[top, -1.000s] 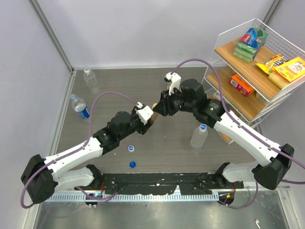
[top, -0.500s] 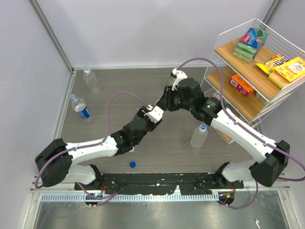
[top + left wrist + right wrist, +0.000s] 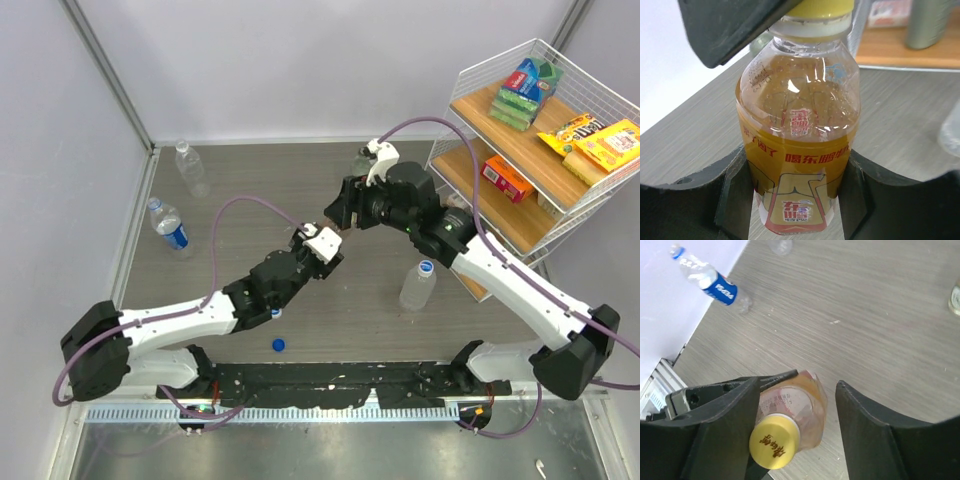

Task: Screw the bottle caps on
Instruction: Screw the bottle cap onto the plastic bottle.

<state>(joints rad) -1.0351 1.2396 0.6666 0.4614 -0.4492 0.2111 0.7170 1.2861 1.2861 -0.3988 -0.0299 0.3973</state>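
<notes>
Grasping the amber bottle (image 3: 797,125) around its label with the left gripper (image 3: 797,192), mid-table. Straddling the yellow cap (image 3: 774,440) with the right gripper (image 3: 797,392), fingers spread, released.

The left arm (image 3: 175,318) stretches forward and inward, its gripper (image 3: 797,200) clamped on both sides of a bottle (image 3: 797,115). The right arm (image 3: 510,285) folds back toward the middle. Its gripper (image 3: 795,430) points mostly sideways with fingers spread, apparently clear of the cap (image 3: 774,441) on one side.
</notes>
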